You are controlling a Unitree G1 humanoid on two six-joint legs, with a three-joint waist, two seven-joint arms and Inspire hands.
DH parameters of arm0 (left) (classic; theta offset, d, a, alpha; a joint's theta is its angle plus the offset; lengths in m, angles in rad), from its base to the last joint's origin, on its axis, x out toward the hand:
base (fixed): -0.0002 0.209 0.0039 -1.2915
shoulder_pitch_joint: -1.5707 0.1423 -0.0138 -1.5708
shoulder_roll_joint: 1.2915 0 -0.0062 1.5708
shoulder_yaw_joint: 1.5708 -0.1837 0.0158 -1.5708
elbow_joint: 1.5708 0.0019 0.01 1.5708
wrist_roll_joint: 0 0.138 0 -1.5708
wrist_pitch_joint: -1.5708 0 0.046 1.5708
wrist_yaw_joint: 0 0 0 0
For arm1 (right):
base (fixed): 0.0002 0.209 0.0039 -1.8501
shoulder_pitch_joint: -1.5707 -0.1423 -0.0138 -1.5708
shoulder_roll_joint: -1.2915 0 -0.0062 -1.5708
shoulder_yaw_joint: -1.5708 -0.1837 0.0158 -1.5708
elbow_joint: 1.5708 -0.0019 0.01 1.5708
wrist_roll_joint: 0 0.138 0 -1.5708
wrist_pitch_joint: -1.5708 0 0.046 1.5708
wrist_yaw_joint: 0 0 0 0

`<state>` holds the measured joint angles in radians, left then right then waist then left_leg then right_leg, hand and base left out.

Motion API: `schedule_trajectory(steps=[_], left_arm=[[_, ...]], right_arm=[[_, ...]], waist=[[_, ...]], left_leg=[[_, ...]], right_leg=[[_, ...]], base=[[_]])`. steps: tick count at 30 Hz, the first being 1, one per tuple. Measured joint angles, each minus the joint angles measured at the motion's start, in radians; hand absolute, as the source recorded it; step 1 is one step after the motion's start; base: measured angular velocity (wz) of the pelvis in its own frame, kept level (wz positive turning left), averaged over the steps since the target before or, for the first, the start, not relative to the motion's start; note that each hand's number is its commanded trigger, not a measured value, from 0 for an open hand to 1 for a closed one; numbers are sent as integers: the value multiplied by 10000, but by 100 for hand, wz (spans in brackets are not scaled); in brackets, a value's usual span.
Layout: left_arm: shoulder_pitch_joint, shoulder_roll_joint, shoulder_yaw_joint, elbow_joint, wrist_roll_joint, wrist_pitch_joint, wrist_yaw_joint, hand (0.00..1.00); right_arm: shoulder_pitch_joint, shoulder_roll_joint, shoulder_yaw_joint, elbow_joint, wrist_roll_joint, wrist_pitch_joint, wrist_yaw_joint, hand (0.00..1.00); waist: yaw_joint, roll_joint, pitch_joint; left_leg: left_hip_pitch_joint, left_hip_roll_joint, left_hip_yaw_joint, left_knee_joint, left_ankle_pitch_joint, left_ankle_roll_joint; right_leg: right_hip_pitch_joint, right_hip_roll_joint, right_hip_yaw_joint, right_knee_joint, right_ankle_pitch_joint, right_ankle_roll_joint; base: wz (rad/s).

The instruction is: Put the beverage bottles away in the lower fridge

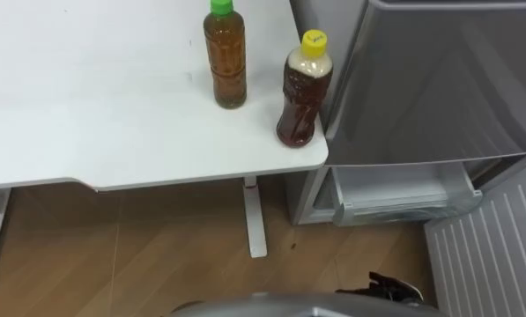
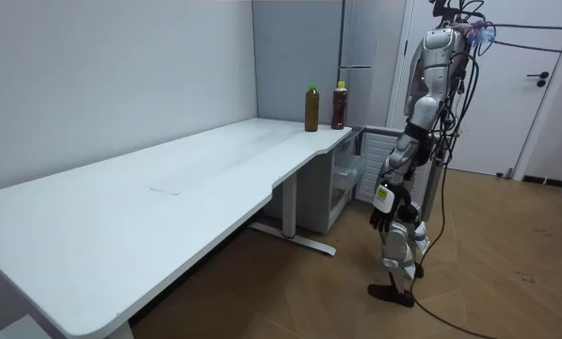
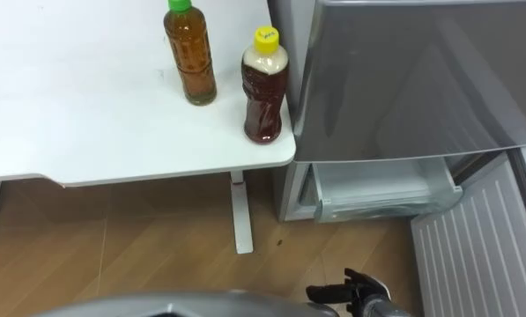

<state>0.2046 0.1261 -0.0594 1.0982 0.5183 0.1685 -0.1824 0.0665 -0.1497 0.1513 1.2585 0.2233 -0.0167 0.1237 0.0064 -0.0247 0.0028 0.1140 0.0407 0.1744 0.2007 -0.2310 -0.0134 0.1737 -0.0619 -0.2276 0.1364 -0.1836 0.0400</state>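
Two drink bottles stand upright near the white table's point(image 1: 86, 132) right corner. The green-capped bottle point(image 1: 226, 60) of amber tea is to the left, and the yellow-capped bottle point(image 1: 303, 91) of dark tea is close to the edge beside the fridge point(image 1: 448, 79). The fridge's lower compartment is open, showing a pale drawer point(image 1: 403, 195). My right hand point(image 1: 388, 287) hangs low in front of my body, below the table and well short of the bottles, with relaxed fingers and nothing in it. The room view has me standing upright by the table's end, facing its corner, right hand point(image 2: 384, 213) down.
The open lower fridge door point(image 1: 496, 251) swings out at the right, ribbed on its inner side. A white table leg point(image 1: 255, 220) stands on the wooden floor below the corner. A wall and a closed door point(image 2: 525, 85) are behind me.
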Motion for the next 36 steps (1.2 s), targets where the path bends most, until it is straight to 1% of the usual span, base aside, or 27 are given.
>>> schedule_trajectory(steps=[6, 9, 15, 22, 26, 29, 32, 33, 36], left_arm=[[4, 23, 46, 43, -245, 10, -47, 0], [10, 41, 59, 45, -585, 24, -26, 0], [-27, 58, 282, 102, -582, 40, 30, 0], [-33, 64, 366, 244, -987, 41, 117, 0], [-28, 71, 374, 241, -1349, 39, 223, 0], [-22, 65, 390, 229, -1362, 37, 360, 0], [-13, 58, 587, 225, -1450, 38, 550, 0], [79, 52, 711, 213, -1671, 18, 666, 0], [102, 45, 907, 211, -1974, 9, 844, 0]], right_arm=[[-33, -12, -157, 4, 0, 177, 113, 0], [-53, -11, -168, 35, -7, 194, 112, 0], [-249, -19, -197, 283, -252, 305, 195, 0], [-241, -31, -215, 296, -237, 269, 198, 0], [-232, -27, -262, 292, -240, 259, 110, 0], [-247, -26, -269, 295, -313, 263, -37, 0], [-240, -27, -350, 295, -318, 273, -127, 0], [-224, -27, -387, 292, -317, 273, -124, 0], [-208, -25, -464, 289, -317, 277, -116, 0]], waist=[[28, -4, 0], [20, -7, 2], [26, -16, -1], [19, -2, 8], [-5, 21, 18], [15, 62, 19], [7, 109, 17], [3, 111, 18], [-5, 103, 16]], left_leg=[[8, -10, 31, 46, 1, 0], [13, -15, 23, 39, 1, 0], [11, -15, 32, 49, 1, 0], [15, -16, -6, 46, 1, 1], [15, -31, -129, 40, 0, 2], [3, -28, -192, 47, 0, 2], [-23, -28, -264, 47, 0, 1], [-50, -32, -303, 53, 1, 1], [-136, -50, -400, 102, 1, 1]], right_leg=[[-9, -6, 40, -21, -7, 1], [-8, -7, 38, -27, -7, 2], [25, -7, 31, -16, -7, 2], [83, -6, 4, -6, -7, 1], [153, -12, -89, -17, -7, 2], [167, -7, -146, -18, -7, 2], [190, -5, -226, -16, -7, 2], [193, -4, -260, -18, -7, 2], [183, -9, -349, -26, -10, 6]], base=[[0], [0], [0], [0], [7], [8], [7], [7], [11]])
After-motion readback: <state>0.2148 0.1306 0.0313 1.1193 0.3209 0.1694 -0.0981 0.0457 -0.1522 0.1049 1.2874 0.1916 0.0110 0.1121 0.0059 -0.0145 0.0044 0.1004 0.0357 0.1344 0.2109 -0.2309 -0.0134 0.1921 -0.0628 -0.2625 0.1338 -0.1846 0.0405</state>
